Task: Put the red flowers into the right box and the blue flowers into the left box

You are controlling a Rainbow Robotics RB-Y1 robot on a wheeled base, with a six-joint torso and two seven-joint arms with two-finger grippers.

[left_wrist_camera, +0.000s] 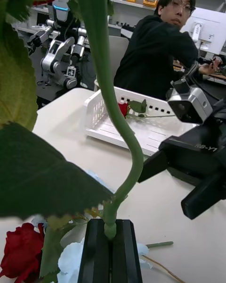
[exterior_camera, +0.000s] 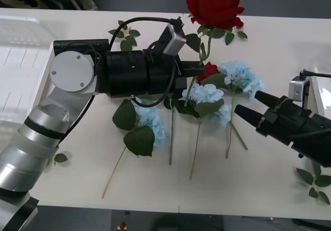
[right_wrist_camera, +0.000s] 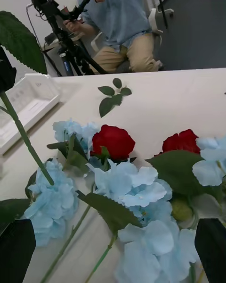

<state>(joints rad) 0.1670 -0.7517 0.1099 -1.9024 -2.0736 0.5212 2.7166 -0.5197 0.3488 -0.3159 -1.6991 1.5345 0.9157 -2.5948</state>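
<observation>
My left gripper (exterior_camera: pixel 192 71) is shut on the green stem (left_wrist_camera: pixel 109 122) of a red rose (exterior_camera: pixel 214 3), holding it up off the table. Under it lie pale blue flowers (exterior_camera: pixel 207 94) with long stems, and among them are two red blooms (right_wrist_camera: pixel 113 141) (right_wrist_camera: pixel 181 141). My right gripper (exterior_camera: pixel 248 102), black-fingered and open, hovers just right of the pile, its fingers (right_wrist_camera: pixel 16 250) apart with nothing between them. The left box (exterior_camera: pixel 20 75) stands at the far left. The right box (left_wrist_camera: pixel 101 108) holds one red rose (left_wrist_camera: pixel 123 108).
Loose green leaf sprigs lie at the back (exterior_camera: pixel 125 31) and front right (exterior_camera: pixel 315 182), and a single leaf (exterior_camera: pixel 60 157) lies front left. A camera tripod (right_wrist_camera: pixel 70 23) stands beyond the far table edge.
</observation>
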